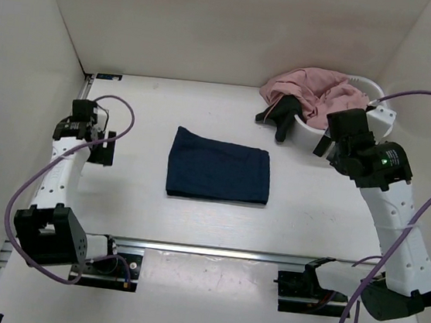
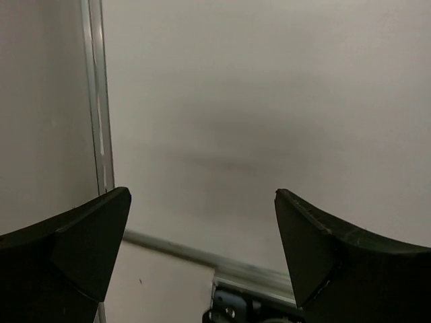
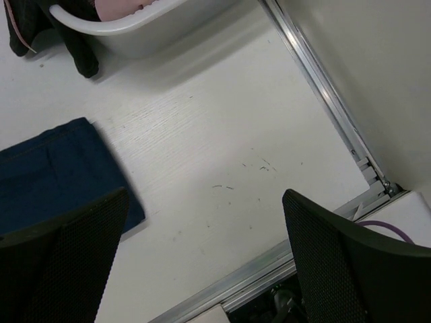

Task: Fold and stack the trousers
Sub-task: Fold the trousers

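Left arm folded back at the left desk edge. Left hand (image 2: 202, 194) is released: fingers wide apart, nothing between them, facing a blank white surface with a metal strip (image 2: 101, 134) down it. Can't tell from that view whether that's wall or desk.

Trousers (image 1: 218, 170) lie mid-desk, folded into a flat dark blue rectangle, clear of both hands.

Right arm is raised at the right, hand (image 3: 205, 194) released and empty, over bare desk (image 3: 222, 134) beside the trousers' edge.

Far right: white basket (image 1: 380, 91) holds a pink garment (image 1: 309, 90); a black garment (image 1: 283, 116) hangs over its rim.

White walls box in the desk. A seam is discernible on the trousers.
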